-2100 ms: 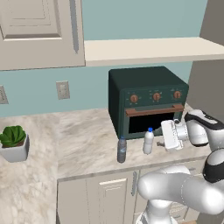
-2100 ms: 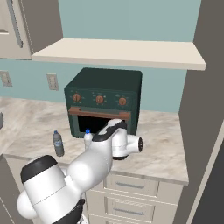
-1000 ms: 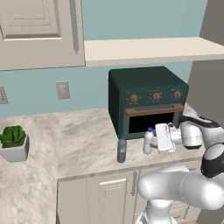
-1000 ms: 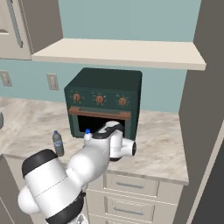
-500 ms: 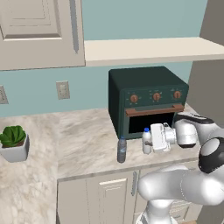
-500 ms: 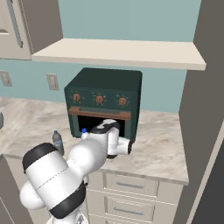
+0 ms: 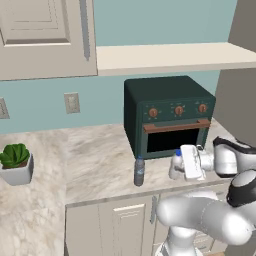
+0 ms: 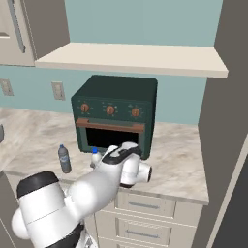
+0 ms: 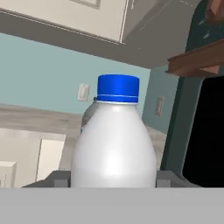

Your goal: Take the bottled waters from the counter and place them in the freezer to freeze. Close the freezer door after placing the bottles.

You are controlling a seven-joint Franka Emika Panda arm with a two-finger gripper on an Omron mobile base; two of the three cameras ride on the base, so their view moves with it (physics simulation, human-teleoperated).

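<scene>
A whitish bottled water (image 9: 113,144) with a blue cap stands on the beige counter (image 7: 95,165), just in front of the toaster oven. My gripper (image 9: 113,180) is shut on its lower body, one dark fingertip (image 9: 59,178) pressed against each side. From the left base view the hand (image 7: 191,162) reaches in from the right to this bottle (image 7: 175,165); the right base view shows its cap (image 8: 95,151) above my forearm. The darker grey bottle (image 7: 139,171) (image 8: 64,159) stands apart to the left, partly hidden behind the white one (image 9: 89,114). The freezer and its door are out of view.
The dark green toaster oven (image 7: 167,115) (image 8: 114,114) sits close behind the bottles, under a cream shelf (image 7: 170,55). A potted plant (image 7: 16,162) stands far left on the counter. A tall grey panel (image 8: 227,121) bounds the counter's right end.
The hand slid left along the counter to the white bottle, and the jaws went from wide open to closed against it. The white bottle has shifted toward the counter's front edge; the grey one has not moved.
</scene>
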